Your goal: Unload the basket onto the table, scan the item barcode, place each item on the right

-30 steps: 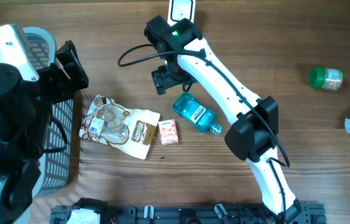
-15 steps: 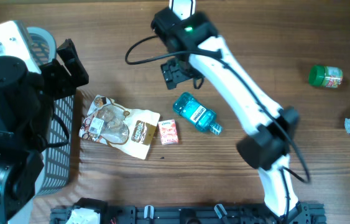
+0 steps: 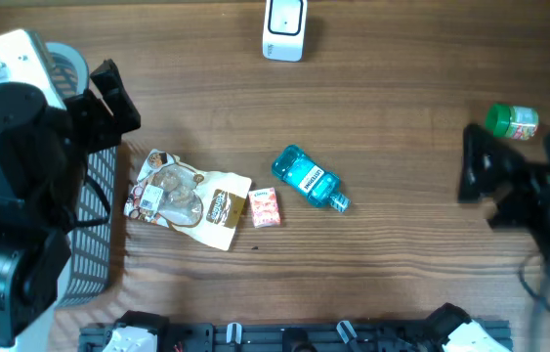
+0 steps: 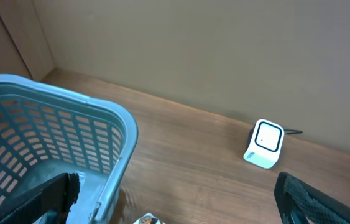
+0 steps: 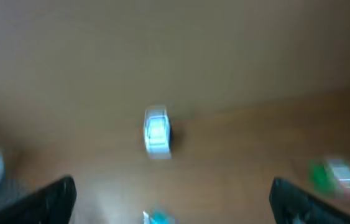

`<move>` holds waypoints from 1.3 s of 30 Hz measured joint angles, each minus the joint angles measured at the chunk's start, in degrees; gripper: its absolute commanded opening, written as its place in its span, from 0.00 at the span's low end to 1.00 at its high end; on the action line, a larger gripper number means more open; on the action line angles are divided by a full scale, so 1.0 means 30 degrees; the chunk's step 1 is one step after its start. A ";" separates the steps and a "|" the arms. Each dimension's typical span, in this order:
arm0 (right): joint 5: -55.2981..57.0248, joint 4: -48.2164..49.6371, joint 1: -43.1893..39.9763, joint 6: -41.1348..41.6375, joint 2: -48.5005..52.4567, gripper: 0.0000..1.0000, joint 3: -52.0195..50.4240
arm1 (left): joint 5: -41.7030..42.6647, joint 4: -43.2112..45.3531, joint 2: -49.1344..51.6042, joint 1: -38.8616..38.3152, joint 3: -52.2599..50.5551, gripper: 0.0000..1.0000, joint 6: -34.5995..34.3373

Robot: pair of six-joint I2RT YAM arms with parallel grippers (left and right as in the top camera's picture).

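Note:
The white barcode scanner (image 3: 283, 27) stands at the table's far edge; it also shows in the left wrist view (image 4: 263, 144) and, blurred, in the right wrist view (image 5: 157, 132). A teal mouthwash bottle (image 3: 309, 178) lies mid-table, with a small pink box (image 3: 266, 207) and a snack pouch (image 3: 189, 198) to its left. My right gripper (image 3: 475, 178) is a blur at the right side, far from these items, open and empty (image 5: 175, 202). My left gripper (image 3: 113, 96) hovers over the basket's rim, open and empty (image 4: 175, 205).
A blue-grey mesh basket (image 3: 99, 225) fills the left edge, also seen in the left wrist view (image 4: 50, 124). A green-lidded jar (image 3: 512, 122) lies at the far right, just beyond the right arm.
The right arm has swung from above the mouthwash bottle, near the scanner, to the table's right edge, empty. The bottle, box and pouch lie where they were. The left arm barely moved.

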 measured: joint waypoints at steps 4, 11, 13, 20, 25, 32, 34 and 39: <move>0.1348 0.8262 -0.0233 -0.1107 0.1916 1.00 -0.7861 | -0.0051 -0.0022 0.0517 0.0000 0.0000 1.00 -0.0160; -0.3155 0.7890 -0.2076 -0.0707 0.8990 1.00 -1.1577 | -0.0102 -0.0124 0.0918 0.0000 -0.0015 1.00 -0.0474; -0.5486 0.7584 -0.2091 -0.1814 1.0703 1.00 -1.1584 | -0.0102 -0.0124 0.0918 0.0000 -0.0015 1.00 -0.0481; -0.9275 0.4597 -0.2091 -0.4903 1.1577 1.00 -1.1737 | -0.0102 -0.0138 0.0918 0.0000 -0.0015 1.00 -0.0605; -1.0360 0.4342 -0.2091 -0.6426 1.1599 1.00 -1.1774 | -0.0102 -0.0189 0.0918 0.0000 -0.0015 1.00 -0.0605; -1.0681 0.5100 -0.2091 -0.7271 1.2014 0.76 -1.3923 | -0.0102 -0.0321 0.0918 0.0000 -0.0015 1.00 -0.0612; -1.0681 0.5231 -0.2091 -0.7271 1.2065 0.79 -1.4010 | -0.0102 -0.0321 0.0918 0.0000 -0.0015 1.00 -0.0605; -1.0681 0.6149 -0.2091 -0.7490 1.2655 0.72 -1.4010 | -0.0102 -0.0408 0.0918 0.0000 -0.0015 1.00 -0.0605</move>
